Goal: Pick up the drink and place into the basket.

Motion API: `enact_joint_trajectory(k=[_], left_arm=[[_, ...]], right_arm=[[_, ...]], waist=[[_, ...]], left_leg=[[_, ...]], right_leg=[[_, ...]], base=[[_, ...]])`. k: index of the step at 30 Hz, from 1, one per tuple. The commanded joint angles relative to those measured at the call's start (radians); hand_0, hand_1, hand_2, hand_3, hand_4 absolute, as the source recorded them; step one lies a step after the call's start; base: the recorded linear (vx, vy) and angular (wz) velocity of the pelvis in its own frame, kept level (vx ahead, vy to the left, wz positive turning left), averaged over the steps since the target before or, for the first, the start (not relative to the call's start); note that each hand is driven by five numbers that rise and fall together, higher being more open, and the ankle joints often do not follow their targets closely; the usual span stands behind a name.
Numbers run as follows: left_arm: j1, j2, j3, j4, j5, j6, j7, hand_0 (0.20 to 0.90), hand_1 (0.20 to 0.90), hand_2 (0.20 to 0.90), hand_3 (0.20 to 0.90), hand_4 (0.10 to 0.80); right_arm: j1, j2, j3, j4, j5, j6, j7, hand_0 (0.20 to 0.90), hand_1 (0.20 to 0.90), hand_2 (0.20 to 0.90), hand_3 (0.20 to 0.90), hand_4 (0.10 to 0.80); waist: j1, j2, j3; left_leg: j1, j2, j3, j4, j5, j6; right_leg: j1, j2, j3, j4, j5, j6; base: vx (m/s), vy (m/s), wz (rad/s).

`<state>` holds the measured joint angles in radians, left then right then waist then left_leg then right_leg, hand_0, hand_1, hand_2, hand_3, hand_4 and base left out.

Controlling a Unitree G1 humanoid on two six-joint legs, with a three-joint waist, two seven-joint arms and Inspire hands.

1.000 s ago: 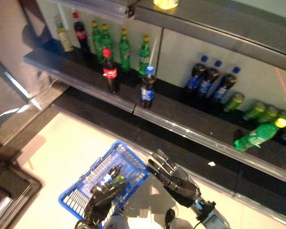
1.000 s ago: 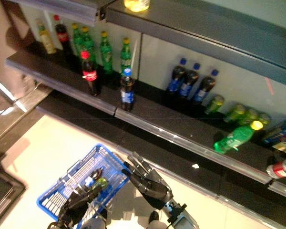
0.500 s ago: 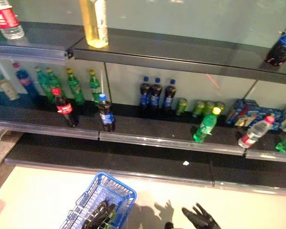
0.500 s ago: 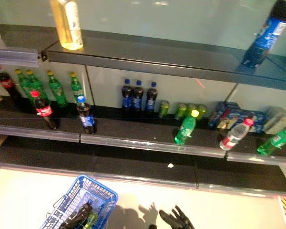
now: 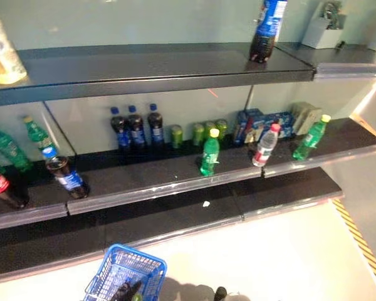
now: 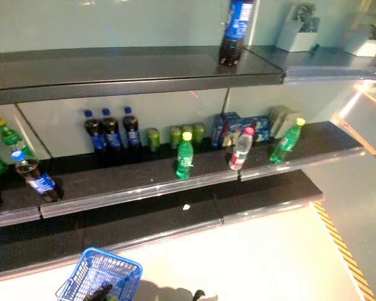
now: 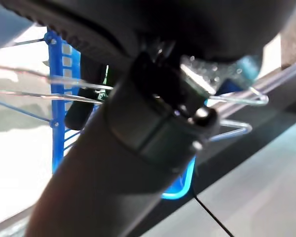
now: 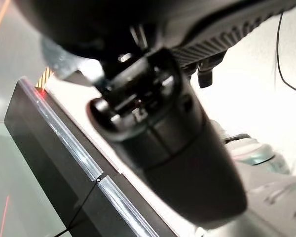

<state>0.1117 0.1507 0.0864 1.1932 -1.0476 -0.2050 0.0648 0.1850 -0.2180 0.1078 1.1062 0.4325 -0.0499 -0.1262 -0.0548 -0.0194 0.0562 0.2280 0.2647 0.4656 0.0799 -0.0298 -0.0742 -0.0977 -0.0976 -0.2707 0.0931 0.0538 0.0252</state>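
The blue wire basket [image 5: 126, 273] hangs at the bottom left, above the pale floor. My left hand [image 5: 126, 292] shows as a dark shape against it, at the picture's bottom edge. In the left wrist view the left hand's thumb [image 7: 153, 128] crosses the basket's wire handles [image 7: 237, 98], curled on them. Something dark and a strip of green [image 7: 107, 74] lie inside the basket. Drinks stand on the middle shelf: a green bottle with a yellow cap [image 5: 209, 152], a clear bottle with a red cap [image 5: 266, 145] and a dark cola bottle [image 5: 66, 177]. My right hand [image 8: 158, 128] shows only in its wrist view, holding nothing.
The dark shelf unit [image 5: 175, 182] has a low ledge [image 5: 175, 219] that juts over the floor. Dark bottles [image 5: 136, 126], green cans [image 5: 203, 132] and blue boxes [image 5: 263, 122] line the back. A tall dark bottle [image 5: 266, 28] stands on the top shelf. Yellow-black tape [image 5: 360, 244] marks the floor at right.
The whole view has swung right along the shelves, so the camera moved. My right hand has dropped out of the head views. The basket stays at the lower left under my left hand.
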Motion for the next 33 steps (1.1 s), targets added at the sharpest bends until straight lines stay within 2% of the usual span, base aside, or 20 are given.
enact_joint_trajectory(k=[1,2,4,5,7,10,12,13,14,19,21,22,23,24,25,27,28,30,31,33], left_arm=[[0.013,0.031,0.051,-0.052,-0.072,-0.144,0.010,0.300,0.300,0.300,0.200,0.100],[0.012,0.026,0.055,-0.050,-0.087,-0.147,0.012,0.300,0.300,0.300,0.200,0.100],[0.018,0.003,0.075,-0.050,-0.178,-0.170,0.005,0.300,0.300,0.300,0.200,0.100],[0.019,0.001,0.076,-0.051,-0.187,-0.173,0.001,0.300,0.300,0.300,0.200,0.100],[0.030,-0.016,0.088,-0.062,-0.224,-0.189,-0.020,0.300,0.300,0.300,0.200,0.100],[0.041,-0.014,0.088,-0.088,-0.225,-0.182,-0.010,0.300,0.300,0.300,0.200,0.100],[0.043,-0.008,0.089,-0.099,-0.213,-0.176,0.009,0.300,0.300,0.300,0.200,0.100],[0.043,-0.009,0.089,-0.099,-0.213,-0.176,0.009,0.300,0.300,0.300,0.200,0.100],[0.043,-0.005,0.085,-0.098,-0.211,-0.170,0.020,0.300,0.300,0.300,0.200,0.100],[0.047,-0.007,0.070,-0.087,-0.218,-0.175,0.019,0.300,0.300,0.300,0.200,0.100],[0.049,-0.016,0.093,-0.091,-0.203,-0.173,0.029,0.300,0.300,0.300,0.200,0.100],[0.050,-0.014,0.092,-0.091,-0.210,-0.175,0.031,0.300,0.300,0.300,0.200,0.100],[0.049,-0.010,0.103,-0.084,-0.222,-0.180,0.045,0.300,0.300,0.300,0.200,0.100],[0.047,-0.009,0.108,-0.081,-0.221,-0.179,0.050,0.300,0.300,0.300,0.200,0.100],[0.037,-0.002,0.126,-0.074,-0.221,-0.177,0.048,0.300,0.300,0.300,0.200,0.100],[0.025,0.010,0.131,-0.072,-0.222,-0.178,0.038,0.300,0.300,0.300,0.200,0.100],[0.019,0.021,0.116,-0.073,-0.240,-0.186,0.031,0.300,0.300,0.300,0.200,0.100],[0.023,0.027,0.116,-0.071,-0.247,-0.192,0.026,0.300,0.300,0.300,0.200,0.100],[0.025,0.029,0.116,-0.069,-0.250,-0.193,0.018,0.300,0.300,0.300,0.200,0.100],[0.016,0.032,0.110,-0.058,-0.255,-0.193,-0.006,0.300,0.300,0.300,0.200,0.100]], right_arm=[[-0.054,-0.011,0.005,0.061,-0.034,0.012,0.012,0.900,0.900,0.900,0.900,0.800],[-0.056,-0.011,0.011,0.060,-0.042,0.010,0.010,0.900,0.900,0.900,0.900,0.800],[-0.073,-0.020,0.051,0.040,-0.083,0.041,0.026,0.900,0.900,0.900,0.900,0.800],[-0.075,-0.021,0.055,0.038,-0.084,0.044,0.028,0.900,0.900,0.900,0.900,0.800],[-0.094,-0.032,0.086,0.026,-0.085,0.054,0.042,0.900,0.900,0.900,0.900,0.800],[-0.111,-0.045,0.109,0.003,-0.064,0.071,0.046,0.900,0.900,0.900,0.900,0.800],[-0.120,-0.045,0.126,-0.002,-0.046,0.071,0.050,0.900,0.900,0.900,0.900,0.800],[-0.120,-0.045,0.126,-0.002,-0.046,0.071,0.050,0.900,0.900,0.900,0.900,0.800],[-0.126,-0.042,0.142,-0.011,-0.050,0.072,0.046,0.900,0.900,0.900,0.900,0.800],[-0.122,-0.031,0.164,-0.045,-0.057,0.097,0.029,0.900,0.900,0.900,0.900,0.800],[-0.115,-0.010,0.166,-0.071,-0.039,0.098,0.010,0.900,0.900,0.900,0.900,0.800],[-0.117,-0.006,0.169,-0.071,-0.040,0.100,0.009,0.900,0.900,0.900,0.900,0.800],[-0.128,0.009,0.177,-0.066,-0.049,0.109,0.003,0.900,0.900,0.900,0.900,0.800],[-0.131,0.013,0.178,-0.065,-0.048,0.113,-0.002,0.900,0.900,0.900,0.900,0.800],[-0.139,0.024,0.182,-0.053,-0.048,0.119,-0.008,0.900,0.900,0.900,0.900,0.800],[-0.143,0.031,0.188,-0.037,-0.062,0.103,0.014,0.900,0.900,0.900,0.900,0.800],[-0.144,0.035,0.193,-0.018,-0.070,0.075,0.036,0.900,0.900,0.900,0.900,0.800],[-0.150,0.041,0.190,0.003,-0.055,0.058,0.043,0.900,0.900,0.900,0.900,0.800],[-0.153,0.044,0.188,0.011,-0.049,0.059,0.039,0.900,0.900,0.900,0.900,0.800],[-0.160,0.046,0.179,0.027,-0.044,0.055,0.031,0.900,0.900,0.900,0.900,0.800]], waist=[[0.013,-0.032,0.024],[0.017,-0.035,0.023],[0.059,-0.053,0.028],[0.064,-0.054,0.030],[0.105,-0.064,0.047],[0.137,-0.061,0.067],[0.157,-0.048,0.073],[0.158,-0.048,0.075],[0.174,-0.033,0.079],[0.213,-0.002,0.083],[0.222,-0.001,0.064],[0.224,-0.004,0.059],[0.225,-0.024,0.050],[0.227,-0.028,0.045],[0.224,-0.053,0.043],[0.227,-0.070,0.038],[0.238,-0.085,0.031],[0.242,-0.075,0.026],[0.241,-0.065,0.023],[0.226,-0.055,0.029]], left_leg=[[-0.109,-0.060,-0.065,-0.044,0.086,-0.049],[-0.118,-0.056,-0.085,-0.027,0.091,-0.052],[-0.186,-0.101,-0.237,0.076,0.112,-0.030],[-0.195,-0.109,-0.259,0.092,0.108,-0.027],[-0.241,-0.209,-0.381,0.160,0.054,0.020],[-0.284,-0.299,-0.429,0.201,0.001,0.064],[-0.292,-0.351,-0.476,0.138,-0.012,0.077],[-0.289,-0.351,-0.476,0.137,-0.012,0.077],[-0.335,-0.382,-0.491,0.085,0.021,0.065],[-0.432,-0.399,-0.436,-0.012,0.144,0.027],[-0.450,-0.419,-0.294,-0.018,0.148,0.038],[-0.442,-0.425,-0.293,-0.011,0.135,0.049],[-0.401,-0.450,-0.301,-0.009,0.101,0.077],[-0.400,-0.452,-0.302,-0.003,0.092,0.085],[-0.375,-0.470,-0.296,0.015,0.061,0.109],[-0.358,-0.466,-0.284,0.027,0.037,0.127],[-0.338,-0.467,-0.285,0.019,0.025,0.143],[-0.308,-0.441,-0.307,0.011,0.018,0.149],[-0.302,-0.425,-0.314,0.009,0.019,0.146],[-0.282,-0.414,-0.347,0.009,0.015,0.144]], right_leg=[[0.164,0.029,0.006,-0.084,-0.060,0.060],[0.165,0.035,0.011,-0.087,-0.062,0.054],[0.156,0.044,0.039,-0.102,-0.042,0.033],[0.157,0.045,0.043,-0.103,-0.041,0.032],[0.162,0.051,0.079,-0.105,-0.040,0.023],[0.177,0.070,0.121,-0.109,-0.043,0.016],[0.184,0.092,0.143,-0.108,-0.043,0.021],[0.186,0.091,0.144,-0.109,-0.043,0.022],[0.199,0.113,0.163,-0.113,-0.052,0.023],[0.244,0.158,0.142,-0.087,-0.100,0.018],[0.271,0.183,0.096,-0.031,-0.109,0.030],[0.270,0.191,0.094,-0.007,-0.116,0.030],[0.279,0.199,0.100,0.051,-0.098,0.055],[0.278,0.204,0.106,0.064,-0.085,0.063],[0.277,0.203,0.120,0.115,-0.013,0.105],[0.272,0.219,0.141,0.177,0.055,0.142],[0.270,0.222,0.133,0.270,0.145,0.193],[0.201,0.235,0.125,0.441,0.209,0.223],[0.167,0.239,0.126,0.475,0.218,0.223],[0.126,0.171,0.113,0.462,0.137,0.197]], base=[[0.040,-0.318,-0.45],[0.004,-0.423,-0.40],[0.014,-0.342,-0.62],[0.088,-0.246,-1.19],[0.115,-0.238,-1.56],[0.140,-0.200,-1.10],[0.203,-0.183,-0.82],[0.300,-0.194,-0.69],[0.267,-0.135,-0.76],[0.334,-0.151,-0.03],[0.513,-0.221,-0.03],[0.505,-0.184,0.00],[0.338,-0.111,-0.11],[0.503,-0.158,-0.31],[0.338,-0.116,-0.42],[0.363,-0.152,-0.27],[0.337,-0.160,-0.16],[0.341,-0.198,-0.16],[0.342,-0.218,-0.01],[0.292,-0.211,0.38]])
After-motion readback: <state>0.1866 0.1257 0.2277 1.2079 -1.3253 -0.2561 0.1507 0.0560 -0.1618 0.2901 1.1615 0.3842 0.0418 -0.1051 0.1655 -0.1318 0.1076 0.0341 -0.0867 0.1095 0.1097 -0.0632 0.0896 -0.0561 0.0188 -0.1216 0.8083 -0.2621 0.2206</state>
